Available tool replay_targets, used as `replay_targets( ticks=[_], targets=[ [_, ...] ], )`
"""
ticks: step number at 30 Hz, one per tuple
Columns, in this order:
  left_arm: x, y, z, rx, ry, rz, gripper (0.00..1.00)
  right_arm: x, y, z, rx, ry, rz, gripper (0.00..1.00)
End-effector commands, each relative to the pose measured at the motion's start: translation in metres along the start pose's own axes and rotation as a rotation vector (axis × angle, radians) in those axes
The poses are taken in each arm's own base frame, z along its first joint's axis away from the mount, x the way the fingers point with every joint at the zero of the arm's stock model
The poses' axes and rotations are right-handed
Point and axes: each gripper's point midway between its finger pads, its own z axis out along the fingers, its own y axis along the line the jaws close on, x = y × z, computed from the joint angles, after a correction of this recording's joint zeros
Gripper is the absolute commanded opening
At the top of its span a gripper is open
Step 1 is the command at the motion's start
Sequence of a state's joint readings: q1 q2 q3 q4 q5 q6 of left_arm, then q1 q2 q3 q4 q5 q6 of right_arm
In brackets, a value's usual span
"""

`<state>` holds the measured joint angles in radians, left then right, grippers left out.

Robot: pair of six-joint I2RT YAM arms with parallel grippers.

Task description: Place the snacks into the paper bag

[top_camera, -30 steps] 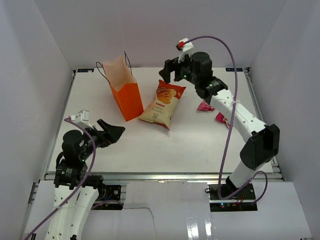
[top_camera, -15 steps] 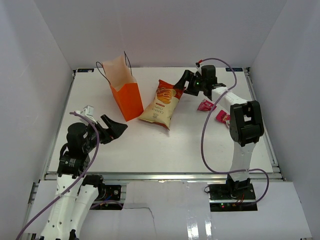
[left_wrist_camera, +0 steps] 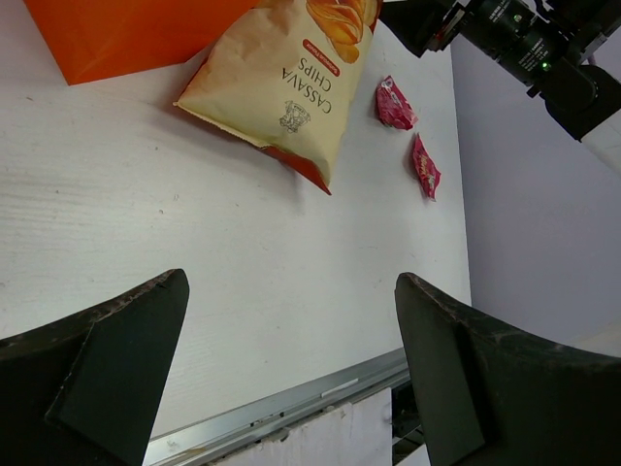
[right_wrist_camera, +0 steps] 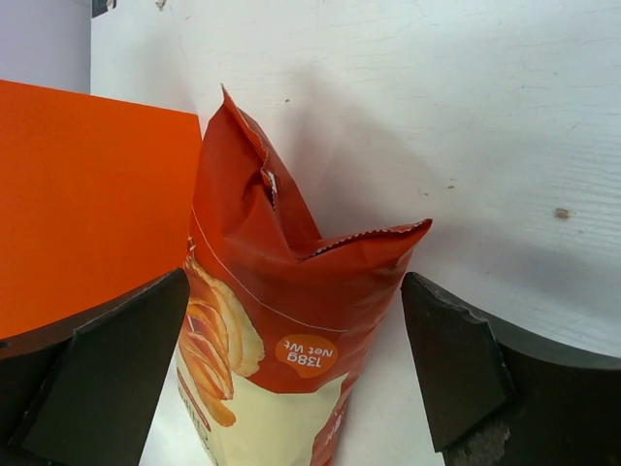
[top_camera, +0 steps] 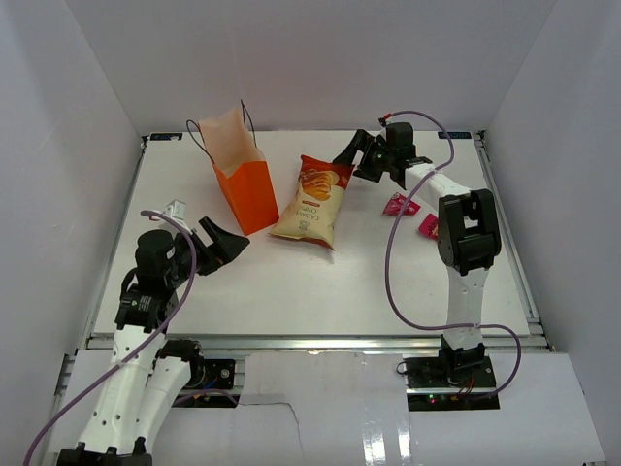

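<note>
One step in hand: reaching for chip bag (top_camera: 315, 202), lying mid-frame just right of upright paper bag (top_camera: 247, 194). Right gripper (top_camera: 347, 158) agape, empty, straddling its crimped top; left gripper (top_camera: 233, 248) agape too, lower left. Next: clench on that top, lift, carry over bag mouth.

In the left wrist view the top edge cuts off the paper bag (left_wrist_camera: 136, 34), leaving only a strip of orange wall. It also crops the chip bag's (left_wrist_camera: 277, 97) upper end, and the right arm (left_wrist_camera: 543, 58) runs off the right edge. The right wrist view loses the chip bag's lower half at the bottom. From above, the paper bag's floor is hidden, and the pink packets (top_camera: 398, 205) are too small to read.
</note>
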<state>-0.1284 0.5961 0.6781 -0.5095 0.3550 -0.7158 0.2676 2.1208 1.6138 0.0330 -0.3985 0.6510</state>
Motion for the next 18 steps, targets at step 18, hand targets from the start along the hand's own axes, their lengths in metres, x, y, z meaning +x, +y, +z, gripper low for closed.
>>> replay_targets(
  ticks=[18],
  targets=[
    [-0.016, -0.007, 0.024, 0.02, 0.005, 0.005, 0.98, -0.006, -0.001, 0.034, -0.093, 0.003, -0.006, 0.88]
  ],
)
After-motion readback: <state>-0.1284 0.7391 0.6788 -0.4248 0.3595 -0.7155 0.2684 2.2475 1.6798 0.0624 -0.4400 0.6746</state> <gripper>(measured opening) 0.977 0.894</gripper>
